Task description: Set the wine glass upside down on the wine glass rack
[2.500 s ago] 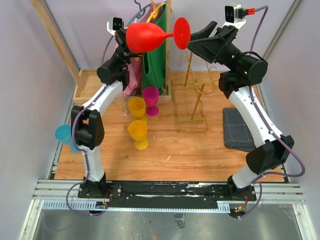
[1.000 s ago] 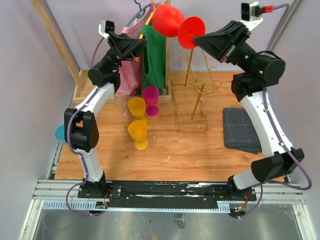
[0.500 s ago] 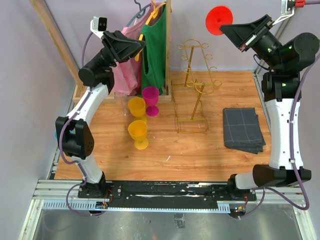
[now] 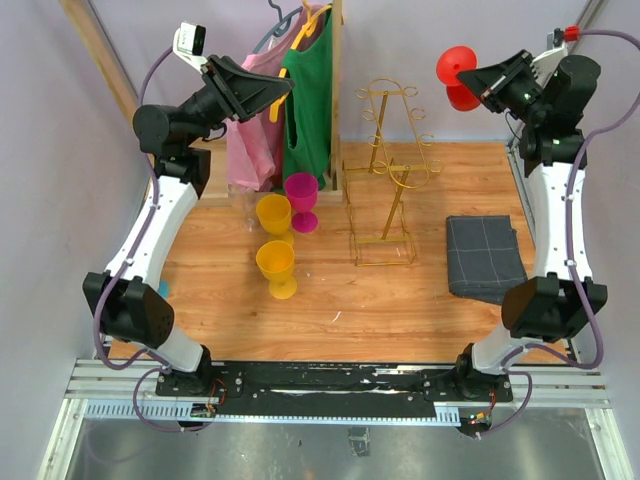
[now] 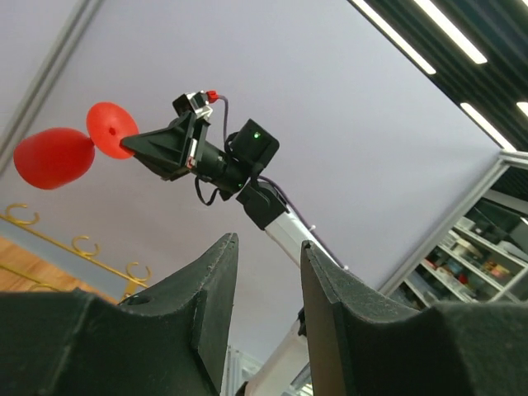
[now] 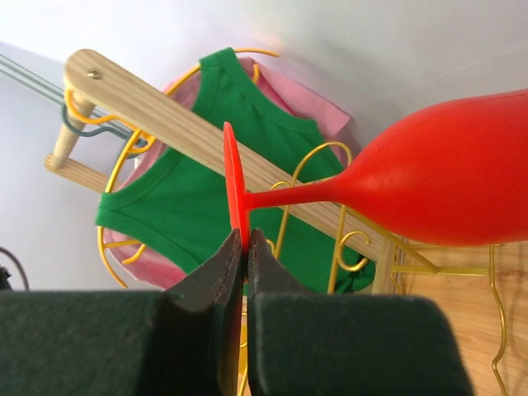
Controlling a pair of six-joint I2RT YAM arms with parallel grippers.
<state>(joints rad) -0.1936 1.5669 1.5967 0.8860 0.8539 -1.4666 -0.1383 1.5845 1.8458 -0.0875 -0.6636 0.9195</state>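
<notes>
The red wine glass point(image 4: 458, 78) hangs high at the back right, up and to the right of the wine glass rack's top. My right gripper point(image 4: 484, 80) is shut on the rim of its flat foot point(image 6: 234, 186). The stem runs sideways to the bowl point(image 6: 450, 181). The wine glass rack point(image 4: 385, 150), thin gold wire with curled hooks, stands at the table's middle back; its hooks point(image 6: 356, 241) show behind the stem. My left gripper point(image 4: 285, 90) is raised at the back left in front of the hanging clothes, open and empty, its fingers point(image 5: 214, 280) pointing at the glass point(image 5: 51, 157).
Two yellow cups point(image 4: 277, 267) and a magenta goblet point(image 4: 301, 195) stand left of the rack. A folded grey cloth point(image 4: 485, 258) lies at the right. A wooden clothes rack point(image 4: 337, 90) with a green point(image 4: 308, 110) and a pink garment stands at the back.
My left gripper let go of the glass's bowl. My right arm swung the glass, held by its foot, from over the clothes rack to the back right.
</notes>
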